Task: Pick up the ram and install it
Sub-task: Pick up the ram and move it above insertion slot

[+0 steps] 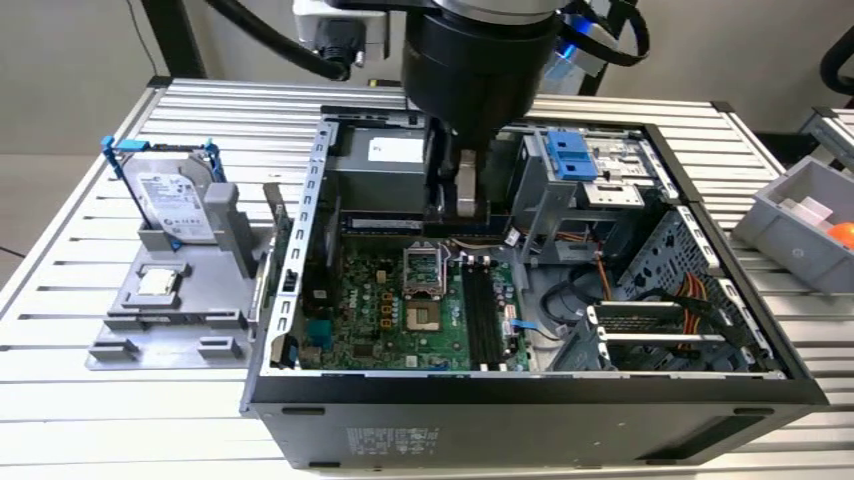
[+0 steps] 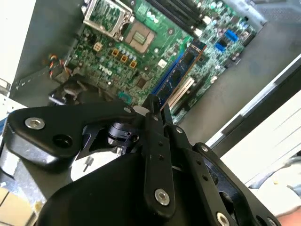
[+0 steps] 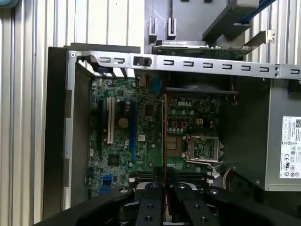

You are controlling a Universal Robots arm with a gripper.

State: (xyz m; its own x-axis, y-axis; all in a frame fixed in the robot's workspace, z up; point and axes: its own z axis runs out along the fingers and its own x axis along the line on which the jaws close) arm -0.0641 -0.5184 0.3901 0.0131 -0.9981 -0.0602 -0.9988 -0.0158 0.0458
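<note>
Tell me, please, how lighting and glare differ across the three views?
Exterior view: soft, even light, dim beneath the gripper. Second wrist view: the table glares white, the gripper's body near black. First wrist view: bright table slats, shadowed computer case wall, the gripped ram's edge lit reddish.

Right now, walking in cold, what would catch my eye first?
The big black robot arm reaches into an open computer case, its claw pinching a thin memory stick above the green circuit board. At the exterior view's left, a blue-framed disk drive stands outside the case.
</note>
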